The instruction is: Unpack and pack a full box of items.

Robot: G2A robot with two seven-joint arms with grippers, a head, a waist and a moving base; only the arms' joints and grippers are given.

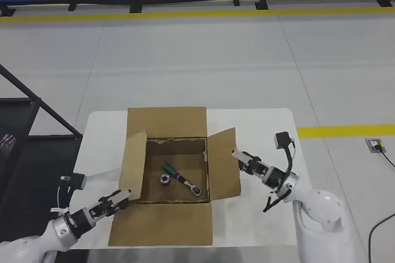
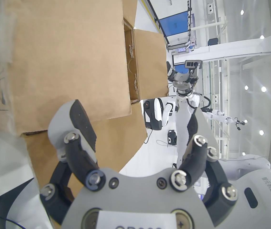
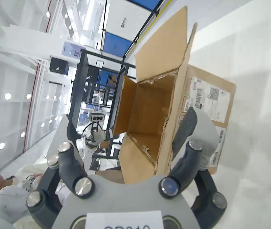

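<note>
An open cardboard box (image 1: 168, 122) stands in the middle of the white table (image 1: 263, 128), all its flaps folded out. Inside lie a green-handled ratchet wrench (image 1: 182, 180) and a small round socket (image 1: 165, 178). My left gripper (image 1: 124, 196) (image 2: 137, 122) is open at the near lower corner of the raised left flap (image 2: 66, 48), holding nothing. My right gripper (image 1: 237, 155) (image 3: 130, 129) is open at the outer edge of the raised right flap (image 3: 166, 55); that edge runs close to one of its fingers (image 3: 190, 125). The box interior (image 3: 147, 103) faces it.
A black metal frame (image 1: 26, 125) stands off the table's left side. A yellow line (image 1: 355, 130) and a floor socket (image 1: 375, 145) with a cable lie to the right. Bare table shows along the box's right side.
</note>
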